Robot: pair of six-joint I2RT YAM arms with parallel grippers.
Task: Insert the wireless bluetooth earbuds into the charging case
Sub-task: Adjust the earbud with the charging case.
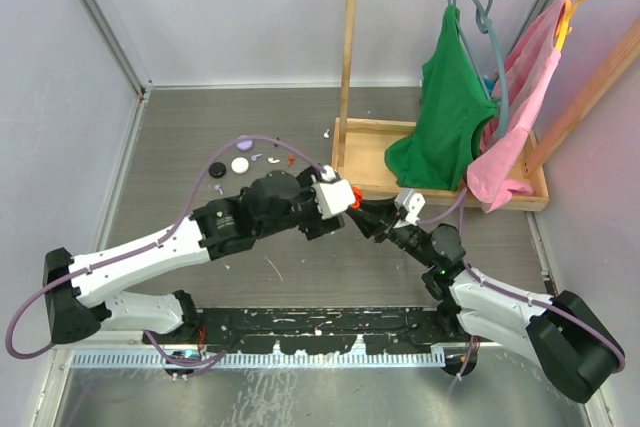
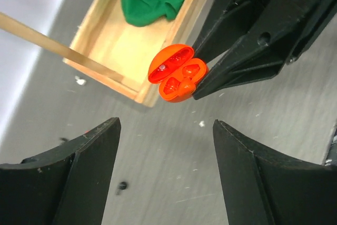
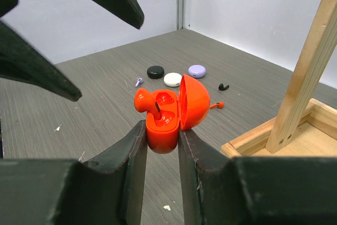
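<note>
The right gripper (image 3: 161, 130) squeezes its two fingers tight on the bottom of the open red charging case (image 3: 188, 104), and a red earbud (image 3: 143, 101) sticks up out of one cup inside. The left gripper (image 2: 166, 125) is close by, its fingers spread wide with nothing between them. The case hangs over the middle of the tabletop (image 3: 105, 98), near the wooden tray (image 3: 247, 142); a lilac earbud (image 3: 139, 81) and a black earbud (image 3: 224, 86) lie toward the back edge.

Three closed round cases (image 3: 172, 79), one open red case (image 3: 194, 103), at least three loose earbuds (image 3: 138, 81), two hanging garments (image 1: 450, 117).
</note>
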